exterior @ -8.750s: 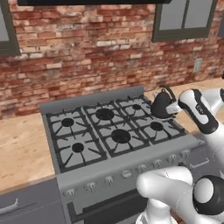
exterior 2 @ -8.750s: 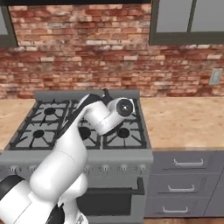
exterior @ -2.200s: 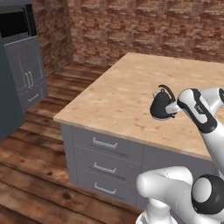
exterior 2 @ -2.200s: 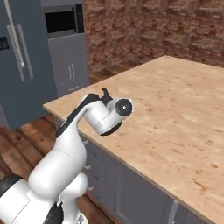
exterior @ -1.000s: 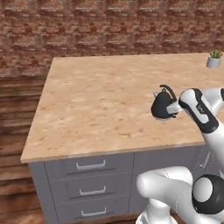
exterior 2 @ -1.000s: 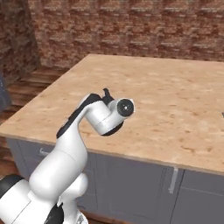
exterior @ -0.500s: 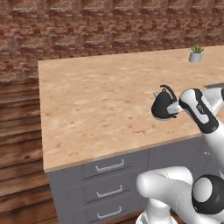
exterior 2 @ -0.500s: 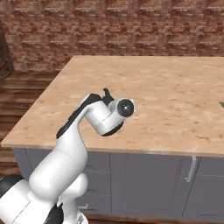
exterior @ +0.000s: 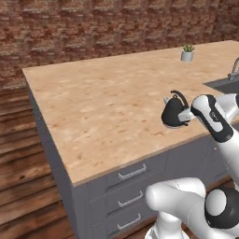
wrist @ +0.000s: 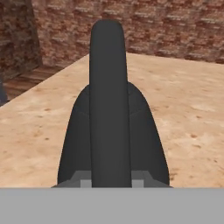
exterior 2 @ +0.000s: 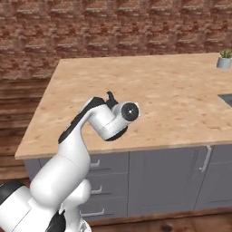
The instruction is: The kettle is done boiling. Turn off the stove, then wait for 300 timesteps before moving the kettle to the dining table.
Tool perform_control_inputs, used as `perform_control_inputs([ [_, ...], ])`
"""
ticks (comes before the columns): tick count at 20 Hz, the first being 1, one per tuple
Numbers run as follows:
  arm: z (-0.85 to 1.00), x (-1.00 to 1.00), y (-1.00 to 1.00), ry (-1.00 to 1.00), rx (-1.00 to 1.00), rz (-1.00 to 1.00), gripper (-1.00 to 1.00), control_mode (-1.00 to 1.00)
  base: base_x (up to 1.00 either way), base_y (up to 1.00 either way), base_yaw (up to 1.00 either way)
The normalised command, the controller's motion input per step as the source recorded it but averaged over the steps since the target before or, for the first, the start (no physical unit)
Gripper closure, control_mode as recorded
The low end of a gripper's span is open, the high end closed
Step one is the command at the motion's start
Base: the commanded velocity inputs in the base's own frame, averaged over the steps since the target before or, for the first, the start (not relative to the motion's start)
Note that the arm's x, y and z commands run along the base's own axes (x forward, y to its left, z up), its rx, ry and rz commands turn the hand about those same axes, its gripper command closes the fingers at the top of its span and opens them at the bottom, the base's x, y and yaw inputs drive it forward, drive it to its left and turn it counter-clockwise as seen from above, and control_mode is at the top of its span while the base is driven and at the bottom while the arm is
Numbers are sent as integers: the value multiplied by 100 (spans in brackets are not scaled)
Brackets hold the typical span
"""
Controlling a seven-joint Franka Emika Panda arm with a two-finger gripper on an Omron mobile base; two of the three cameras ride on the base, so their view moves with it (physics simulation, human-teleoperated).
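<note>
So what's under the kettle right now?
The kettle hangs in the shut gripper above the table's bare wood. The spot directly beneath it is hidden by the kettle.

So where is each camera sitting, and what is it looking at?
Left base view: behind the arm on its left, looking down over the table; the arm rises at lower right, carrying the kettle.
Right base view: behind on the right, same table; the arm rises at lower left.
Hand view: on the hand, looking along the pincer at the kettle.
Both base views share the table and plant.
</note>
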Motion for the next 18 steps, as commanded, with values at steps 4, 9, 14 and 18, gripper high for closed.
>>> perform_control_inputs([
  [4, 0, 0, 0, 0, 0, 0, 100, 100, 0, 68, -34],
  [9, 0, 0, 0, 0, 0, 0, 100, 100, 0, 72, -34],
  [14, 0, 0, 0, 0, 0, 0, 100, 100, 0, 77, -34],
  [18, 0, 0, 0, 0, 0, 0, 100, 100, 0, 78, -34],
])
